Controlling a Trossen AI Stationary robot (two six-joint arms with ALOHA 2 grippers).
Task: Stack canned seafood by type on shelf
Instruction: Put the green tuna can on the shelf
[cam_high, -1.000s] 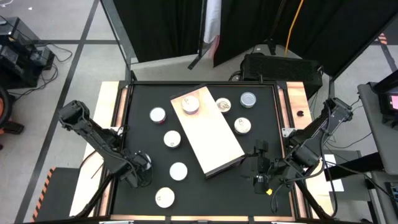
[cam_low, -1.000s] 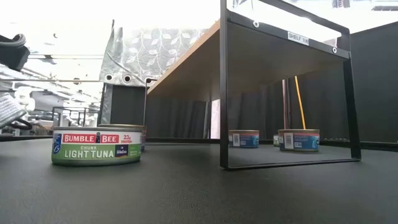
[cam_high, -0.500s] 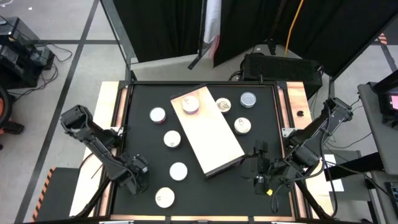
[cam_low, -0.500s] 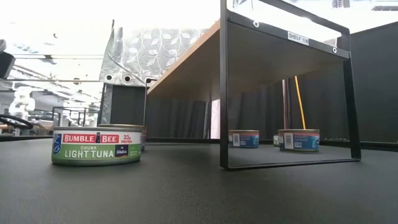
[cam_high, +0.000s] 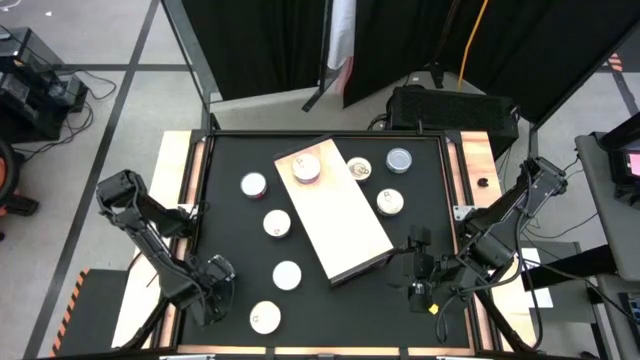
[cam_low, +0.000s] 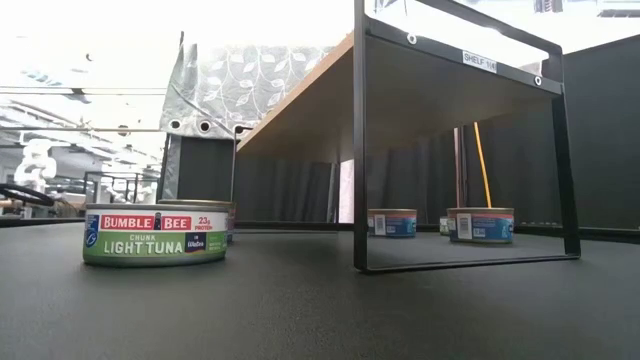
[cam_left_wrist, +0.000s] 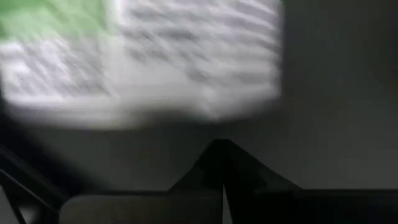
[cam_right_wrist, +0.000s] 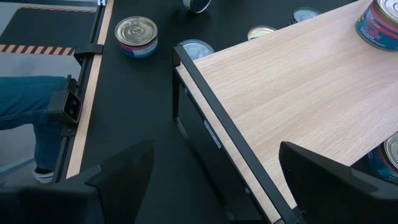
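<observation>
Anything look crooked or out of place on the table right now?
The shelf sits askew, rotated diagonally to the table edges rather than square. Only one can is on it, near its far end; the other cans lie scattered on the black tabletop on both sides. Nothing looks spilled or damaged.

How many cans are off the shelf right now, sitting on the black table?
8. Five lie left of the shelf. Three lie right of it. More may hide under the shelf.

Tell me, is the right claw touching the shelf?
Apart. The high view shows black table between the right gripper and the shelf; the right wrist view shows its open fingers short of the board.
</observation>
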